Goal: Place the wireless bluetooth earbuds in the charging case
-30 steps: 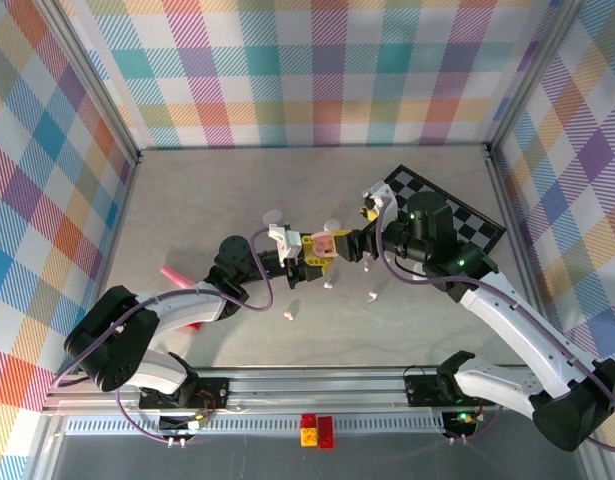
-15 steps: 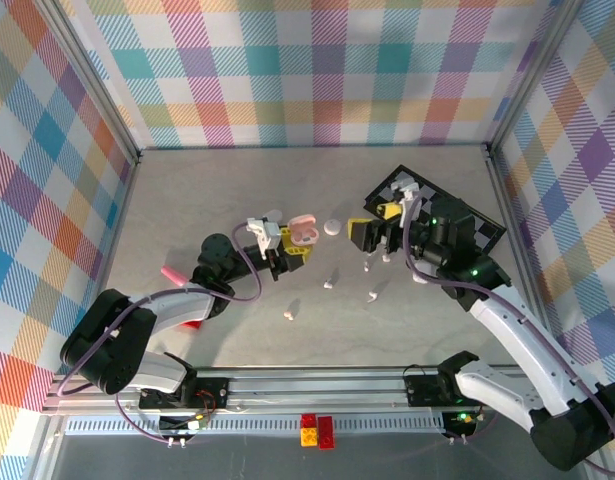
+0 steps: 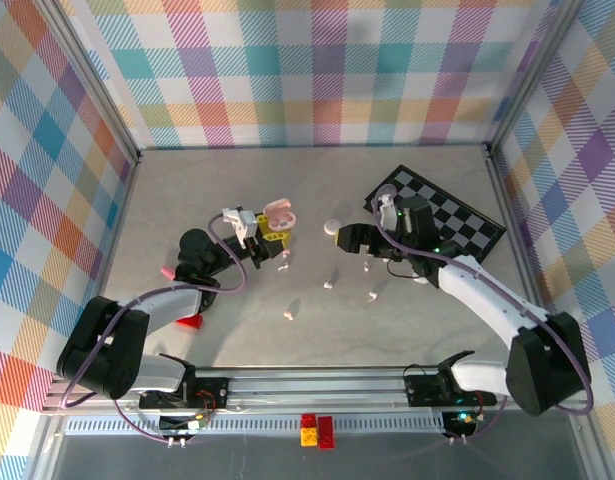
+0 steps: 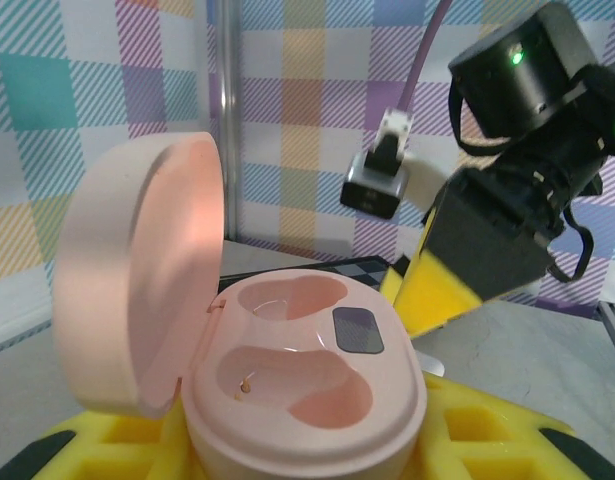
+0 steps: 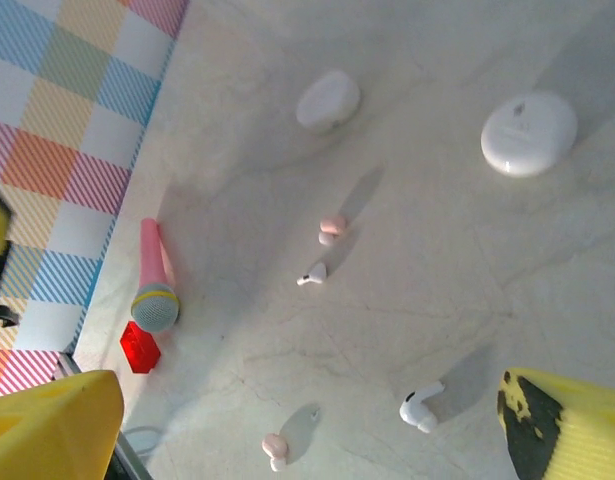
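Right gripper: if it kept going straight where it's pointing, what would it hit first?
Most likely the bare table, landing between a white earbud and a pink earbud, though depth is hard to judge.

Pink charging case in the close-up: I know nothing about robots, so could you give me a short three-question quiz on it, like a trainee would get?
1. True or false: the pink charging case is open.
2. Inside it there is: A) nothing B) one bud C) two buds
3. Which claw holds it, left or right?
Key: 1 true; 2 A; 3 the left claw.
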You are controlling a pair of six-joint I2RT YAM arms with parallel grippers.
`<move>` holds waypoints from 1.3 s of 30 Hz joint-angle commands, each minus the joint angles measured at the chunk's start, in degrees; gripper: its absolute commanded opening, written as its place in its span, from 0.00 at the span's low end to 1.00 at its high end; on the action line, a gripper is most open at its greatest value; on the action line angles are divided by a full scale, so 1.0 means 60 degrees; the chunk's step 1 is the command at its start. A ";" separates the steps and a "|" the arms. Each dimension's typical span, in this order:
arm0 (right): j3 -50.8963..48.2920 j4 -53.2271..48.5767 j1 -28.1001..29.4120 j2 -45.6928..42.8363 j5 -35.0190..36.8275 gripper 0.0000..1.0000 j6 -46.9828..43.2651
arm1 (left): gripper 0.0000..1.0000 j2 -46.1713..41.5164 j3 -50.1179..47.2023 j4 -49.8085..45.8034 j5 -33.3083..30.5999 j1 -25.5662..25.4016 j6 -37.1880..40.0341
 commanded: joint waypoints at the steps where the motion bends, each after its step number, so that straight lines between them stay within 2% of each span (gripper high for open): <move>1: 0.0398 0.0073 0.0390 0.0628 -0.0422 0.92 0.0559 | 0.38 -0.0010 0.0011 0.0630 0.0441 0.0459 -0.0154; 11: 0.0464 0.0546 0.2266 0.2068 -0.0833 0.82 0.0459 | 0.38 0.0292 0.0143 0.1312 0.0733 0.1597 -0.0633; 15: 0.0771 0.0519 0.2730 0.2942 -0.1431 0.77 0.0137 | 0.38 0.0502 0.0185 0.1774 0.0726 0.1837 -0.0895; 26: 0.1764 0.0270 0.3576 0.4885 -0.1622 0.69 -0.0543 | 0.38 0.0416 0.0349 0.1775 0.0640 0.1992 -0.0923; 39: 0.2449 -0.0146 0.3994 0.6099 -0.1870 0.68 -0.0947 | 0.38 0.0283 0.0233 0.1739 0.0627 0.2053 -0.0944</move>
